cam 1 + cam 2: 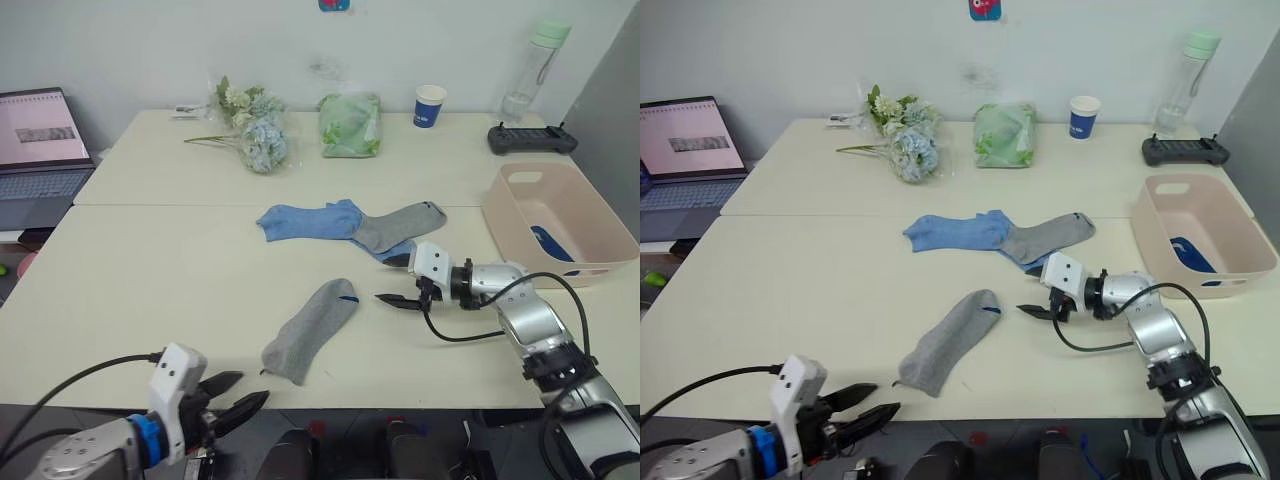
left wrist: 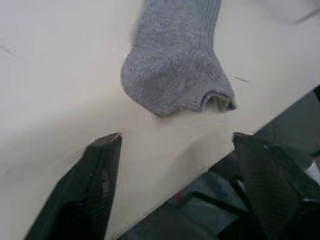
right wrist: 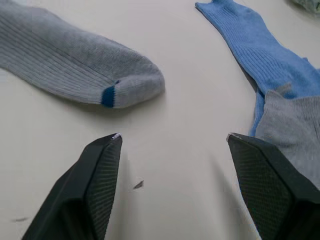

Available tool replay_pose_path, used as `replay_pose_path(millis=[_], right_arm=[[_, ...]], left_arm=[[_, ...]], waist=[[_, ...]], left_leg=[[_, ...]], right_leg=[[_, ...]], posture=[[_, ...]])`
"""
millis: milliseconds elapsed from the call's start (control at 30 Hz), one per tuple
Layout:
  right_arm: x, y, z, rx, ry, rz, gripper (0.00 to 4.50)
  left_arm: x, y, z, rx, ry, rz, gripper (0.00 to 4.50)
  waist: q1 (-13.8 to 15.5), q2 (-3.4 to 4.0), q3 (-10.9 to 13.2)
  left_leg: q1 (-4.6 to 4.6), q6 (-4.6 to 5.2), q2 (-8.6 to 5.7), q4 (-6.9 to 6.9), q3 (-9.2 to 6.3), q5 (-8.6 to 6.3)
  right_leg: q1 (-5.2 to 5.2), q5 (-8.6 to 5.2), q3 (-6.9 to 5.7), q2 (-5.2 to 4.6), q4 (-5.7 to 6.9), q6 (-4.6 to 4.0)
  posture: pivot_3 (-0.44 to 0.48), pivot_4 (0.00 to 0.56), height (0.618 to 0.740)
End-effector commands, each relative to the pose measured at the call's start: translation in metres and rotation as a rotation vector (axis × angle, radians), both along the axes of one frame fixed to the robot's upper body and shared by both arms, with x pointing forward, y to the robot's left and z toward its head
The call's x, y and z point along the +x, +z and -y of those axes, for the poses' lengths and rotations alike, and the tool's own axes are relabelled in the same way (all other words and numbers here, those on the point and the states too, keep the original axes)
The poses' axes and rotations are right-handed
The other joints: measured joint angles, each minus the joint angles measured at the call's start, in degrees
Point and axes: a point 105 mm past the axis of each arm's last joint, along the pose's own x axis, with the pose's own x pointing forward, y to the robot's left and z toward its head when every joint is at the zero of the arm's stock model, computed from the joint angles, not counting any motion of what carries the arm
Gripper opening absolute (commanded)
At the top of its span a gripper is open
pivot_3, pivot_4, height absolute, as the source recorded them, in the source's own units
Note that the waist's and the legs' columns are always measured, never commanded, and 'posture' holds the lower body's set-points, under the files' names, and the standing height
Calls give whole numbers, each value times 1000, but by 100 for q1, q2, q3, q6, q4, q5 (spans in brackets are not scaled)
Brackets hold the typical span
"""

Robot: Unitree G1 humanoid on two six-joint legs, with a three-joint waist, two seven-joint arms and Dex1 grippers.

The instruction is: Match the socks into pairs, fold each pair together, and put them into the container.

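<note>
Pairing the grey socks looks like the step in hand. The loose grey sock (image 1: 312, 330) lies alone on the desk (image 1: 150, 270), the landmark here. Nearest, the left gripper (image 1: 238, 392) hovers at the desk's front edge just short of that sock's opening, jaws spread. Beside the sock's toe, the right gripper (image 1: 392, 280) hangs with jaws spread and empty; it should pinch the toe end and carry it. Beyond lie the second grey sock (image 1: 400, 226) overlapping the light blue socks (image 1: 310, 220). Further right, the pink tub (image 1: 560, 225) holds something dark blue. Flowers (image 1: 255, 130) and a green bag (image 1: 350, 124) stand clear.
</note>
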Motion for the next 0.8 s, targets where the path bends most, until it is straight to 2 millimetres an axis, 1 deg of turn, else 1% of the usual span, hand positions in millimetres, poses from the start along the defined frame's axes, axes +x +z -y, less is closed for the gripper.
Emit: replay_pose_path(millis=[33,67,133,233,300,367,467,533,567,633,733,767,800], right_arm=[[-19,13,-11,125,-65,-151,3601],[-23,9,-15,126,-84,-183,3601],[-29,2,-25,123,-103,-235,3601],[-27,-6,-31,117,-160,-283,3601],[-22,-14,-37,115,-212,-304,3601],[-19,-16,-41,131,-246,-319,3601],[-19,-10,-48,164,-237,-334,2963],[-20,-7,-53,183,-228,-343,2284],[-20,-6,-55,187,-224,-344,1918],[-20,-4,-58,195,-211,-341,1196],[-18,-2,-62,218,-208,-354,165],[-17,-1,-63,222,-208,-358,0],[-16,0,-63,219,-203,-353,0]], left_arm=[[18,20,-16,47,-63,93,4274],[27,24,-15,55,-86,118,4274],[49,26,-5,81,-155,172,4274],[68,25,8,97,-220,205,4274],[81,18,21,122,-287,218,4274],[87,8,27,163,-341,218,4274],[88,-4,25,187,-359,200,4301],[86,-7,25,180,-367,192,4301],[85,-8,26,175,-372,191,3894],[83,-9,27,175,-382,190,3390],[82,-9,29,173,-386,192,2435],[81,-8,30,169,-388,190,2079],[80,-7,32,157,-383,192,1777]], waist=[[16,2,0],[28,2,0],[64,4,-2],[58,4,-3],[47,3,-2],[17,3,-2],[-66,4,-1],[-79,4,-2],[-84,4,-2],[-84,4,-2],[-84,4,-2],[-85,4,-1],[-85,4,-2]], left_leg=[[0,2,1,1,-4,-1],[-2,2,1,1,-10,-1],[-2,2,-2,3,-11,-1],[-1,1,-13,4,-11,-1],[-4,-22,-17,2,-10,8],[-5,-24,-16,0,-11,7],[-4,-26,-13,-3,-9,6],[-5,-26,-11,-2,-12,6],[-3,-26,-10,-2,-14,6],[-3,-25,-10,-2,-16,6],[-3,-25,-12,0,-16,5],[-3,-25,-12,0,-16,6],[-3,-25,-12,0,-16,6]], right_leg=[[1,-1,-2,0,1,-1],[1,-2,-2,0,3,-3],[3,-1,-6,-1,1,-5],[3,0,-7,-2,-2,-3],[-3,0,-3,-6,-6,-2],[-7,0,-4,-5,-4,-2],[-12,0,1,-4,2,-2],[-13,0,-2,-3,3,-2],[-12,0,-3,-3,3,-2],[-11,0,-4,-3,5,-2],[-10,-1,-4,-3,4,-1],[-10,0,-5,-3,4,-1],[-10,0,-5,-3,5,-1]], posture=[[0,150,740],[0,150,740],[0,150,740],[0,150,740],[0,150,740],[0,150,740],[0,150,740],[0,150,740],[0,150,740],[0,150,740],[0,150,740],[0,150,740],[0,150,740]])
